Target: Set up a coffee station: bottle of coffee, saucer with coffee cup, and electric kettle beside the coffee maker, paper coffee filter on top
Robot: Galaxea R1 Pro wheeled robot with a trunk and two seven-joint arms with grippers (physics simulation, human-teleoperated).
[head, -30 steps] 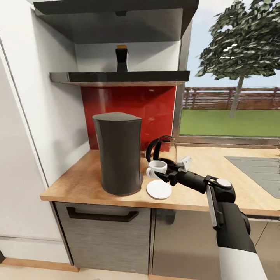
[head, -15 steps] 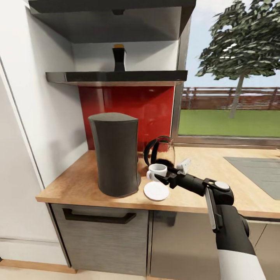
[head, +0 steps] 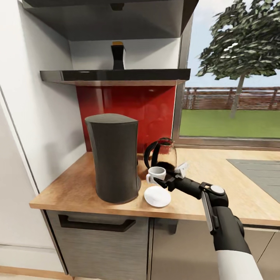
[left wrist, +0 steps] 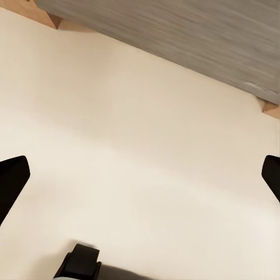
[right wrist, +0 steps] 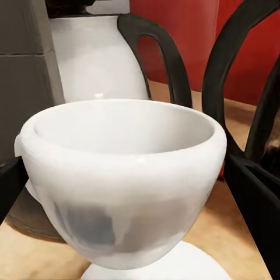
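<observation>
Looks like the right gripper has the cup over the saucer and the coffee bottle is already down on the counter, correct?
Not quite. The right gripper does hold the cup above the saucer, but the coffee bottle is up on the shelf, not on the counter. The head view shows it.
</observation>
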